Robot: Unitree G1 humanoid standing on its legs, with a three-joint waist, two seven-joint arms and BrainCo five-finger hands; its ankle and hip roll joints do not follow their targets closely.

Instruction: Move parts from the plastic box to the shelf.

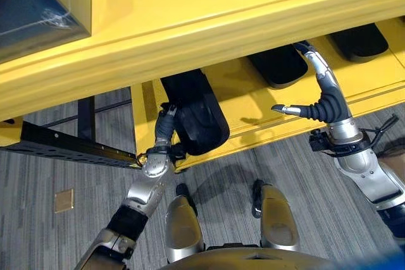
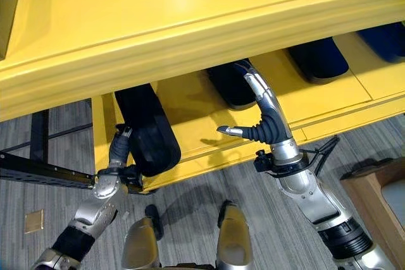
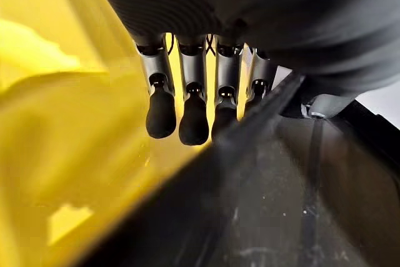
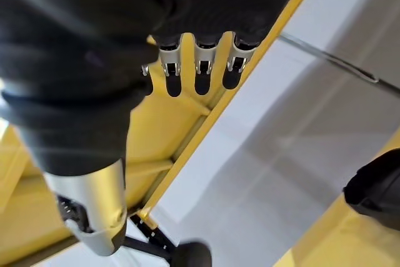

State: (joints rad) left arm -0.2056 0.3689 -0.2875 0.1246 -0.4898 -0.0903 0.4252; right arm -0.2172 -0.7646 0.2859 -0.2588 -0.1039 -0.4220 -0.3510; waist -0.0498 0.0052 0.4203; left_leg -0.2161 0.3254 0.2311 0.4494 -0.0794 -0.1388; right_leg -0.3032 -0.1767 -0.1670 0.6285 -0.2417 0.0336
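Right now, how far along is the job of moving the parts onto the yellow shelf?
Three black parts already lie further along the yellow shelf, like this one. In hand: the left hand grips a long black part at the shelf's front edge. The right hand is open and empty. The plastic box isn't visible, so what's left is unclear.

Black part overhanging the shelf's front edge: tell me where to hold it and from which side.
Take the black part by its rounded near end, coming from the front: that end juts past the yellow shelf lip, while the upper board hides its far end. The left hand grips its left flank.
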